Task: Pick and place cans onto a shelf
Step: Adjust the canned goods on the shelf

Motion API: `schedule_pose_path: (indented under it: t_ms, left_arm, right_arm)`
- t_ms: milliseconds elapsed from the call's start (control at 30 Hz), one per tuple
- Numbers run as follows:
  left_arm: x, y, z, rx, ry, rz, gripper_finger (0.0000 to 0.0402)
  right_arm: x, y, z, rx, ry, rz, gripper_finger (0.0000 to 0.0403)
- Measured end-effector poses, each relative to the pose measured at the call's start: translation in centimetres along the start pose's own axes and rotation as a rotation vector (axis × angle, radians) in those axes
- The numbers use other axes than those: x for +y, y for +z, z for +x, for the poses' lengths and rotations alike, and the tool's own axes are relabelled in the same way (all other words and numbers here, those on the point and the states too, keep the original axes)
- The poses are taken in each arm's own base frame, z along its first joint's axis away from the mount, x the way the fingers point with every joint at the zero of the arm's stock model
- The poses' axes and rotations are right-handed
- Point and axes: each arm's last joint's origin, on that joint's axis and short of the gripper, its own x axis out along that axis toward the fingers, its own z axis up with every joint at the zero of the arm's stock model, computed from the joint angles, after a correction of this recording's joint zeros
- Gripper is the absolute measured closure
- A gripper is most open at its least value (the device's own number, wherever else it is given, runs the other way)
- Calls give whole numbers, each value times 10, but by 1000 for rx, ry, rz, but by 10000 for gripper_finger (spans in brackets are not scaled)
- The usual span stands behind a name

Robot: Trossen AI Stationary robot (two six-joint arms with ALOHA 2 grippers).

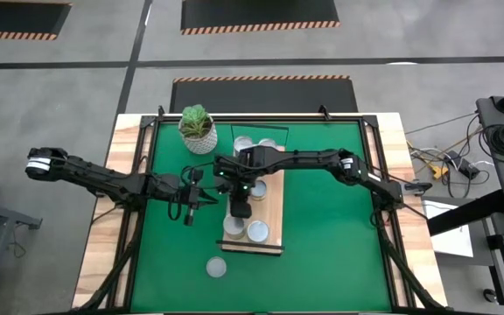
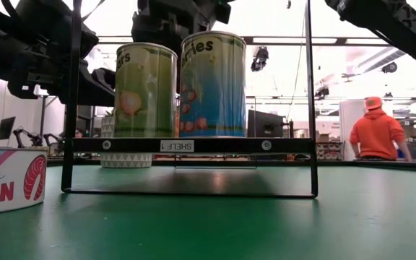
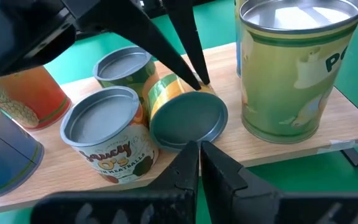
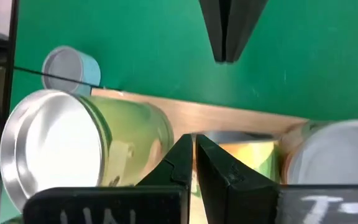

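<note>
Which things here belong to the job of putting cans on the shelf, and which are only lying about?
For the job:
- cans on the shelf
- can on the mat
- cans at the far end of the shelf
- wooden shelf
- left hand, shut
- right hand, shut

Lying about:
- potted plant
- green mat

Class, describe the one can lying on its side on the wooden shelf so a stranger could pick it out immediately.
Start at the long wooden shelf on the green mat, then find the cluster of cans near the middle of the board. The tipped can, with orange, yellow and green bands, lies on its side showing a grey round end, while its neighbours stand upright.
</note>
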Motion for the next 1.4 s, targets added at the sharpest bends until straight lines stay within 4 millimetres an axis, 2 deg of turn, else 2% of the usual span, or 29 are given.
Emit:
schedule_pose_path:
  t_ms: [533, 667, 833, 967, 1133, 1400]
  left_arm:
    - [1, 4, 0, -39, 9, -2, 402]
    - [1, 4, 4, -58, 14, -12, 402]
    - [1, 3, 12, -71, 16, -53, 402]
    - [0, -1, 20, -66, 15, -66, 402]
    - [-1, -3, 31, -118, 23, -97, 402]
    - [-1, -2, 52, -75, 18, -113, 402]
  right_arm:
    - [4, -11, -4, 109, 1, 61, 392]
    - [12, -14, -16, 130, 2, 37, 392]
    - [27, -17, -33, 127, -64, -25, 392]
    - [32, -24, -23, 177, -53, -70, 392]
    - [31, -44, -16, 298, -47, -38, 392]
    - [33, -57, -26, 184, -52, -88, 392]
